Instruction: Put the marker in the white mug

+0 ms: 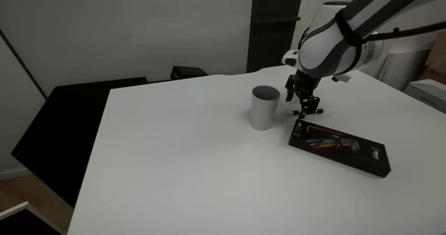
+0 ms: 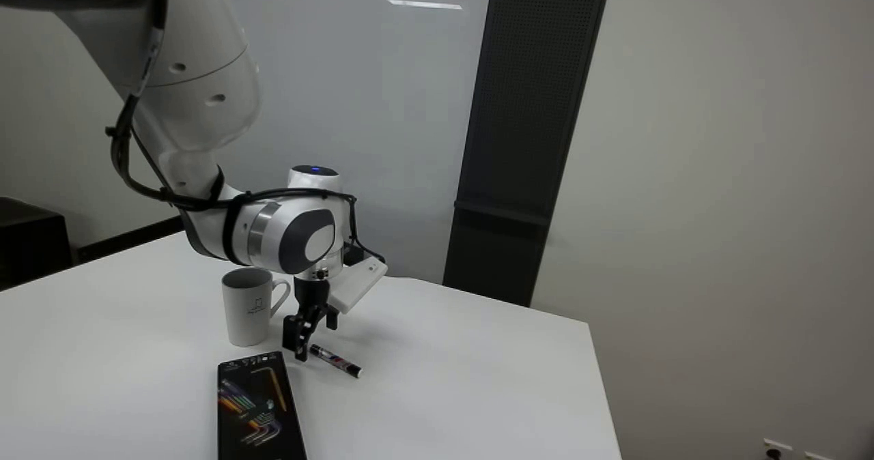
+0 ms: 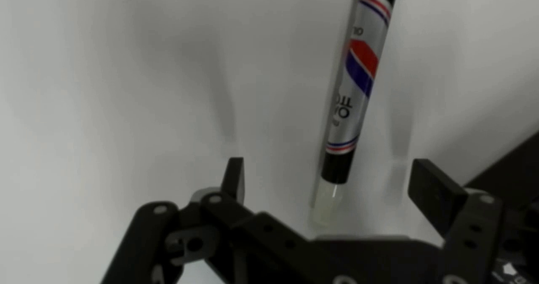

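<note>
The marker lies flat on the white table; it has a silver barrel with red and blue marks, black ends and a pale clear tip. It shows in the wrist view (image 3: 356, 77) and in both exterior views (image 1: 319, 111) (image 2: 336, 361). My gripper (image 3: 327, 162) is open over it. The marker's clear tip lies between the two fingers, with a gap on each side. The gripper also shows low over the table in both exterior views (image 1: 295, 106) (image 2: 316, 341). The white mug (image 1: 263, 113) stands upright beside the gripper; its handle and a small print show in an exterior view (image 2: 247, 315).
A flat black box with pictures of hex keys (image 1: 339, 148) lies close to the marker and gripper, also in an exterior view (image 2: 259, 405). Its dark corner shows at the wrist view's right edge (image 3: 516, 166). The white table (image 1: 181, 151) has a wall behind it.
</note>
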Available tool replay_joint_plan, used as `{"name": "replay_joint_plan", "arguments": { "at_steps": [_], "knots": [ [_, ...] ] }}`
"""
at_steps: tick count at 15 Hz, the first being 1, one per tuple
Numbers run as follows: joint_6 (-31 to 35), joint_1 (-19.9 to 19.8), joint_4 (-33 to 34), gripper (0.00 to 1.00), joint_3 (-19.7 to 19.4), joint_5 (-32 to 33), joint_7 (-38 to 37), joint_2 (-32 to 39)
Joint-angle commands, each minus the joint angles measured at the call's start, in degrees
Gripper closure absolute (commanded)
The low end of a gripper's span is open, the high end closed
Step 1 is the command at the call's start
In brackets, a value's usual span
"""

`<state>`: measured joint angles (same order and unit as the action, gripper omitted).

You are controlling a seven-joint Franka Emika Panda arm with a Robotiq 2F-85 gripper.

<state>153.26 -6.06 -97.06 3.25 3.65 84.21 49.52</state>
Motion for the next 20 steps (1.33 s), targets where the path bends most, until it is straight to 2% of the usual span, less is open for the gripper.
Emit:
{"name": "replay_joint_plan", "arguments": {
  "at_steps": [1, 4, 5, 6, 15, 17, 20],
  "knots": [
    [-0.16, 0.41, 2.81, 0.00, -0.04, 2.05, -3.36, 2.19],
    [-0.47, 0.67, 3.57, 0.00, 0.00, 2.67, -4.07, 3.09],
    [-0.49, 0.88, 3.73, 0.08, -0.19, 2.86, -4.42, 3.31],
    [-0.18, 0.90, 3.87, 0.26, -0.15, 3.00, -4.38, 3.46],
    [-0.90, 0.83, 4.96, 0.81, -0.90, 3.79, -7.29, 3.26],
    [-1.35, 0.68, 5.22, 0.92, -1.38, 3.85, -8.16, 3.28],
    [-3.45, 0.12, 5.79, 0.92, -1.59, 3.79, -8.64, 2.97]
  ]
}}
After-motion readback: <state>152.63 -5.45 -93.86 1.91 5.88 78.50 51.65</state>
